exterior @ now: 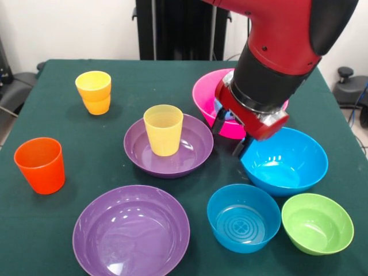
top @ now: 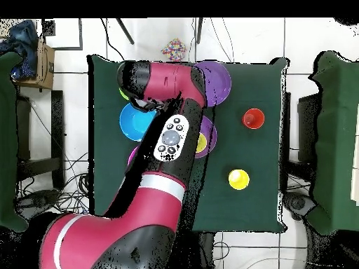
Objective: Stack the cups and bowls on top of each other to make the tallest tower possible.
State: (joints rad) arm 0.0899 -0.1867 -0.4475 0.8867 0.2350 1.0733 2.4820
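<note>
My gripper (exterior: 230,137) hangs at the front rim of the big pink bowl (exterior: 204,95), beside the big blue bowl (exterior: 284,162). Its fingers stand apart with pink showing between them, holding nothing. A light blue patch (exterior: 222,109), probably the light blue cup, shows in the pink bowl behind the gripper. The pale yellow ribbed cup (exterior: 164,129) stands upright in a purple bowl (exterior: 192,150). Two amber-yellow cups (exterior: 94,92) are nested at the far left. The orange cup (exterior: 40,165) stands alone at the left. In the overhead view the arm (top: 168,140) hides the gripper.
A second purple bowl (exterior: 131,231), the small blue bowl (exterior: 244,217) and the small green bowl (exterior: 317,223) sit along the near edge. The overhead view shows the orange cup (top: 253,118), the amber cups (top: 238,179), a purple bowl (top: 219,80) and the big blue bowl (top: 133,120).
</note>
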